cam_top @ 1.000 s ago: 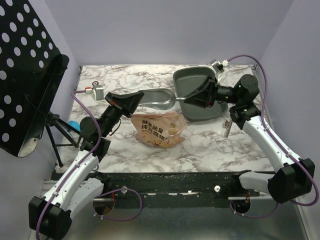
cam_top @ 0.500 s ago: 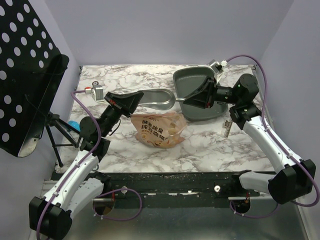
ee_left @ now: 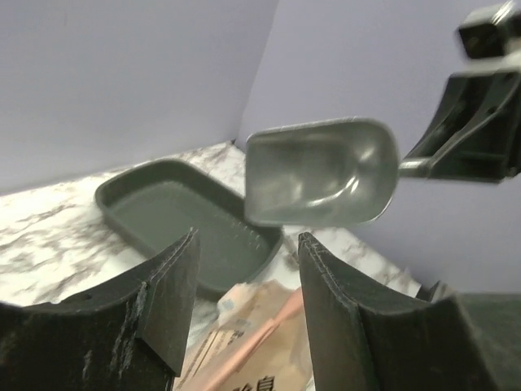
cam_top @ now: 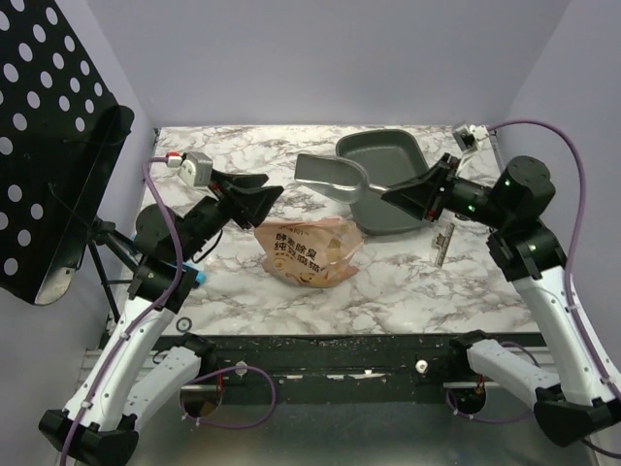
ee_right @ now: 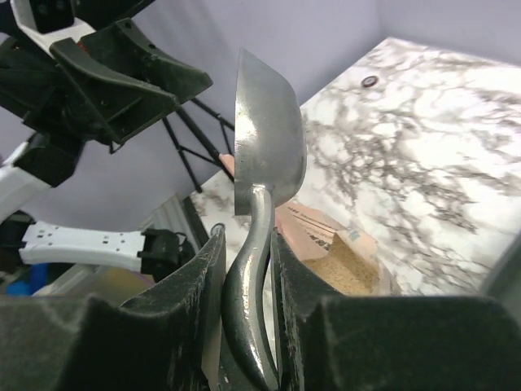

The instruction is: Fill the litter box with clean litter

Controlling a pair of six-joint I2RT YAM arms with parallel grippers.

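One litter box [cam_top: 388, 155] sits far right on the table [cam_top: 243, 286]. The right gripper [cam_top: 396, 194] pinches one scoop [cam_top: 330, 175] by its handle. The left gripper [cam_top: 260, 197] is spread wide, holding nothing, beside one bag [cam_top: 310, 249] holding clean litter [ee_right: 342, 273].

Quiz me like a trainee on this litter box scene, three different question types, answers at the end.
1. True or false: the dark grey rectangular plastic litter box is already filled.
2. Which grips the small shiny grey scoop? A left gripper, B right gripper.
3. Fill in: the pale tan litter lies inside the orange-tan printed plastic ____.
Key: 1 false; 2 B; 3 bag.
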